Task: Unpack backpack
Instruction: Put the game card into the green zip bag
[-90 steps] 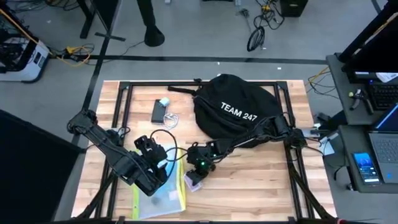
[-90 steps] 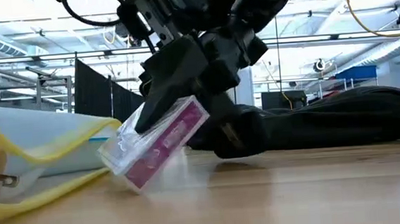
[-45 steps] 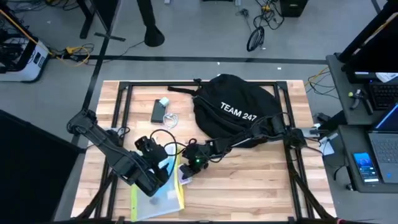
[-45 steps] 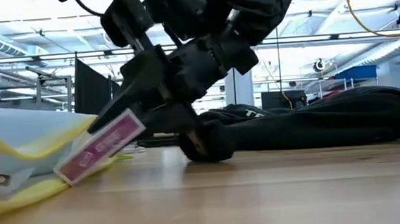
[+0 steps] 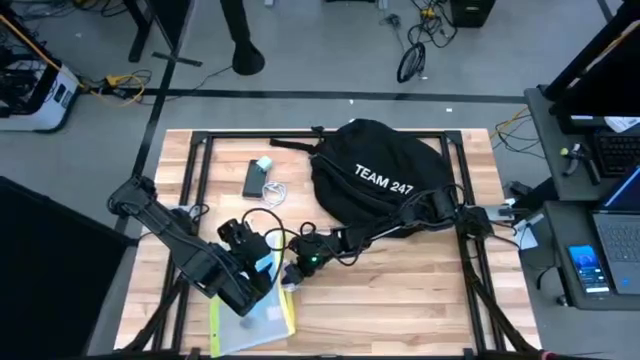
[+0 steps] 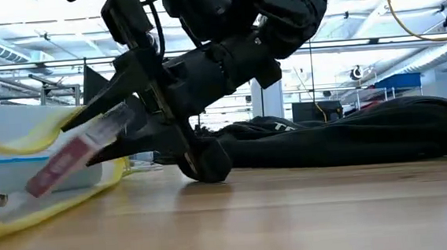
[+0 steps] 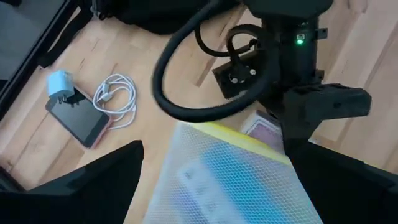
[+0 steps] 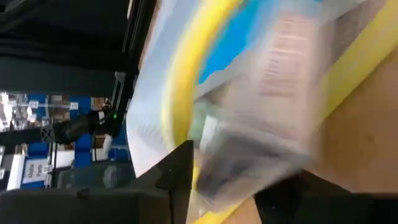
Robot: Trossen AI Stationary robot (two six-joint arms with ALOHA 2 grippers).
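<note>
Over the last second I have carried the right gripper (image 5: 290, 272) leftward across the near half of the table (image 5: 420, 300), and the pink-labelled clear box (image 6: 72, 155) it is clamped on has gone from close beside the yellow-edged mesh pouch (image 5: 255, 318) to touching the pouch's right edge. The box's long axis tilts down to the left in the low view, its low end against the pouch's yellow trim. The relation that governs the next move: the pouch lies immediately left of the box, so I judge a release here would lay the box on or against the pouch rather than on bare wood. The backpack (image 5: 380, 180) sits at the far centre-right of the table, behind the right arm and well apart from both grippers; the right arm is the nearer to it for the next retrieval. The left gripper (image 5: 240, 270) hovers over the pouch, just left of the right gripper; I cannot tell its state. The left wrist view shows a phone (image 7: 78, 118), a white charger (image 7: 60, 82) and a coiled cable (image 7: 118, 102) beyond the pouch, which the low view does not show. The low view alone shows the box's tilt and how low it hangs over the table.
</note>
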